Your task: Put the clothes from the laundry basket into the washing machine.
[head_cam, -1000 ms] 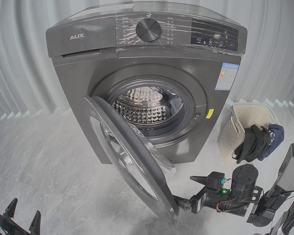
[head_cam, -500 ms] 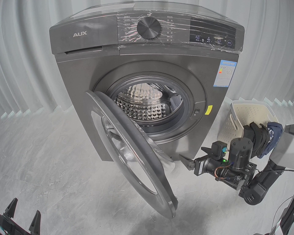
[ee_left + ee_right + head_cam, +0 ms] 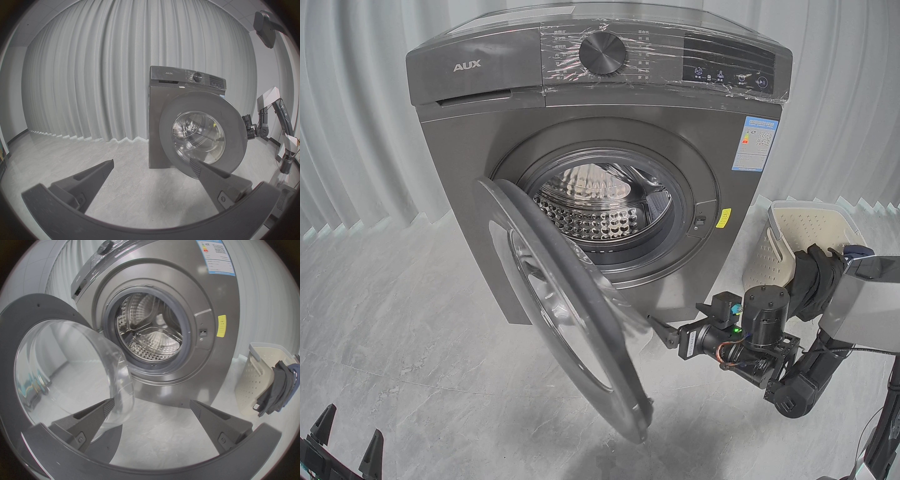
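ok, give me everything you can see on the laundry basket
The laundry basket is cream plastic with perforated walls, a slot handle in one side and a greyish rim. It stands on the floor to the right of the washing machine, apart from it. Dark clothes hang over its near rim, a navy piece among them. Nothing else is seen touching it.

right arm point(image 3: 862, 300): silver-grey angular link | wrist point(image 3: 765, 312): black cylinder, green light, brown cable | fingers point(image 3: 218, 424): dark grey, tapered, screwed
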You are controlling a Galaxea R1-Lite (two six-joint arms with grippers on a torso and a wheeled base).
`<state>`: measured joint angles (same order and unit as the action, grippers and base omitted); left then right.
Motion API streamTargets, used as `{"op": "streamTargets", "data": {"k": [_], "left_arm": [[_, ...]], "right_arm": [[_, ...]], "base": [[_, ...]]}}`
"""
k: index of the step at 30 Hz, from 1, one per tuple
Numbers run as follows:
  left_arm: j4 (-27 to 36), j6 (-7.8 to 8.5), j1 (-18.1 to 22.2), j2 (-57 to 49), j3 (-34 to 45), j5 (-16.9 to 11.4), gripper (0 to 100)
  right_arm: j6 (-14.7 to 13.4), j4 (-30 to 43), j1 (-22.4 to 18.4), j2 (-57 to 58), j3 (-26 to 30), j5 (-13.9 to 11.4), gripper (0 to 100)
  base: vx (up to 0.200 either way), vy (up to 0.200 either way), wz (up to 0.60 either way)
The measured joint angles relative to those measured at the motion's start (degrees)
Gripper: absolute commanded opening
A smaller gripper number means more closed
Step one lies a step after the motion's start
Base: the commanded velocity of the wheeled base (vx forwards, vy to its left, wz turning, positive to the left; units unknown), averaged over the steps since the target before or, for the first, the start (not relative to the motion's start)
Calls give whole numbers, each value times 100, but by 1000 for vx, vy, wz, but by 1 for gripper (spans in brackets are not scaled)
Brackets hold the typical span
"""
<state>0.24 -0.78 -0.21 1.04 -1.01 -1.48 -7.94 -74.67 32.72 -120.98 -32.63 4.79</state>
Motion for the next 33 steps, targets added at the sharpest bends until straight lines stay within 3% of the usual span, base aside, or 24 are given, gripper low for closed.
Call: {"op": "streamTargets", "data": {"k": [4,13,23,33], "left_arm": [[0,2,2,0,0,-2,100],[2,7,0,0,0,-2,100],[0,7,2,0,0,0,100],[0,7,2,0,0,-2,100]], "right_arm": [[4,4,276,-11,11,-37,100],[20,-18,422,26,-74,-105,100],[11,74,761,-208,-422,-550,100],[9,85,1141,-523,-702,-569,100]], "base": [[0,0,0],[0,0,0],[0,0,0],[0,0,0]]}}
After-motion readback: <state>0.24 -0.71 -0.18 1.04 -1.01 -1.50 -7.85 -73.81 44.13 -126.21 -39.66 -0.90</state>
